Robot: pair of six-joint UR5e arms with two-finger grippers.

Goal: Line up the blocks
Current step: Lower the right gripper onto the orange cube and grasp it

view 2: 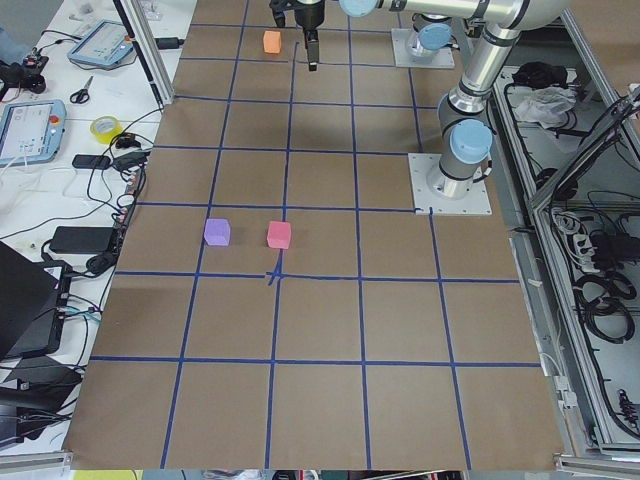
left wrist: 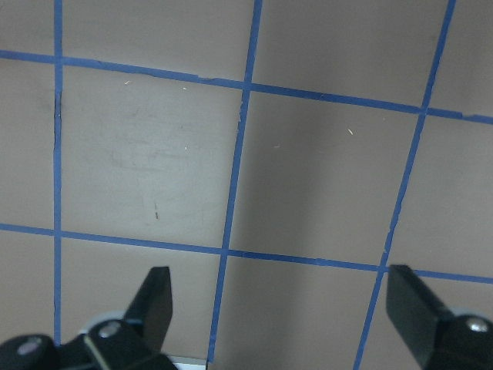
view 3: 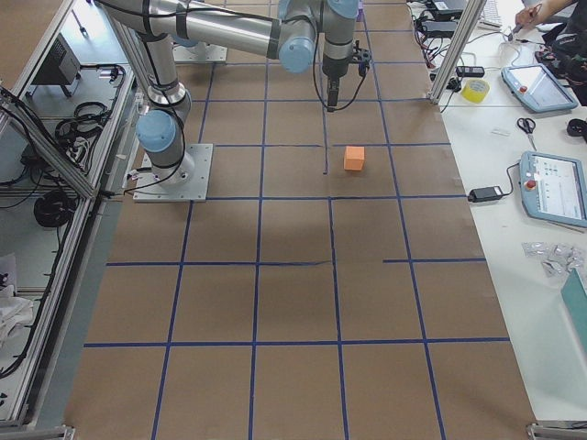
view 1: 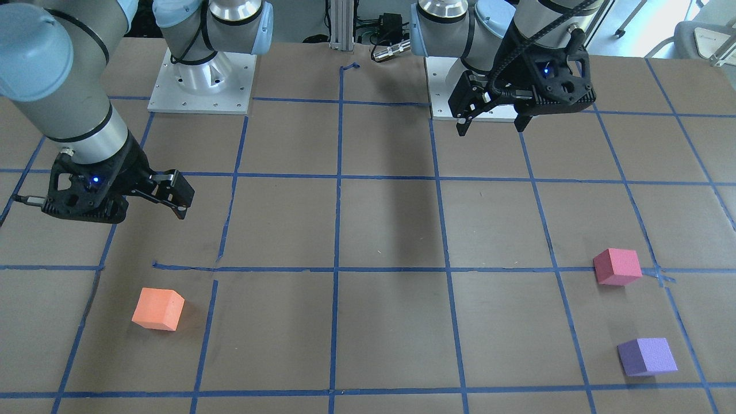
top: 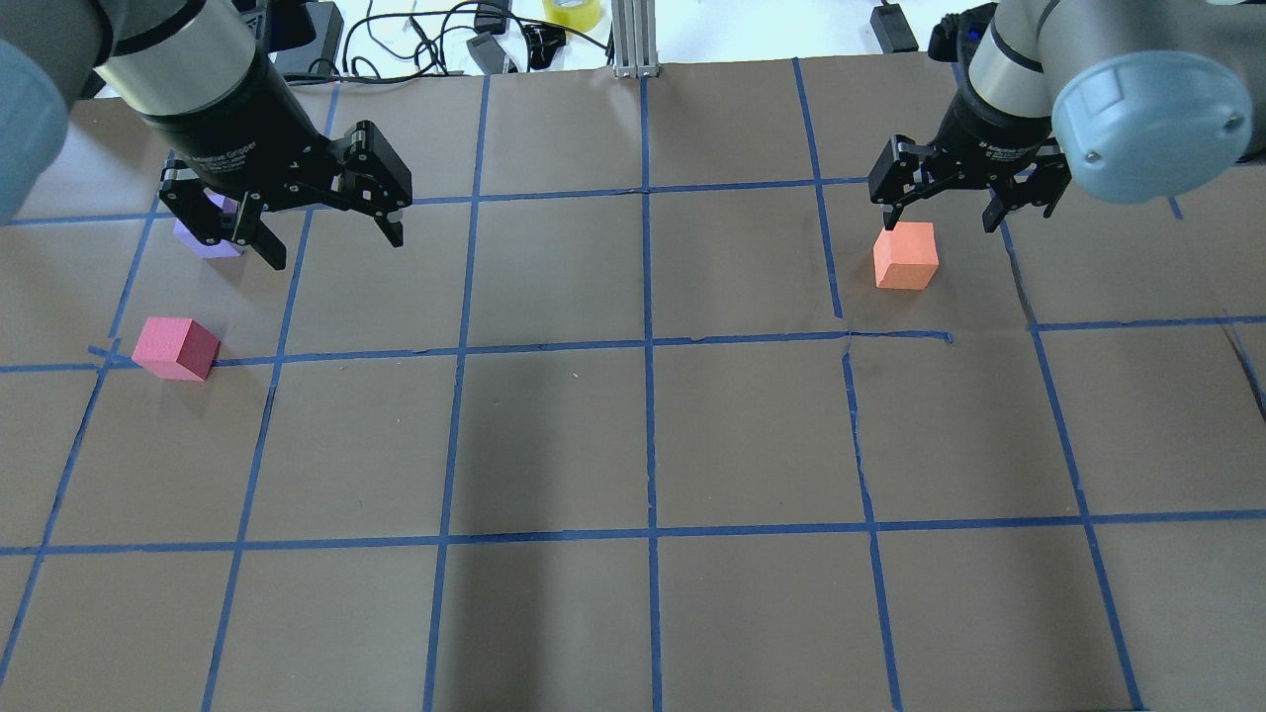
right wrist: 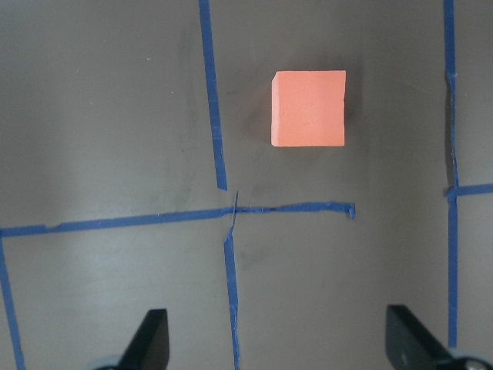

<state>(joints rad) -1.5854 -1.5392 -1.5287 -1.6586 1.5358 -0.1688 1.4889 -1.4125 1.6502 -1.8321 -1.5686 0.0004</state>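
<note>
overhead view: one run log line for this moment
left gripper: open, empty | right gripper: open, empty, near orange foam cube | pinkish-red foam cube, purple foam cube: apart, on robot's left | line: not formed

Bright, even overhead light. Broad soft-edged shadow bands lie on the table (top: 752,435), to the robot's left of the orange block (top: 905,255). A faint shadow rings that block. Wrist views are softest along their bottom edge.

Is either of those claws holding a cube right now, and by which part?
Nothing is held. The left gripper and right gripper are both open and empty; the orange block, pinkish-red block and purple block sit on the table.
</note>
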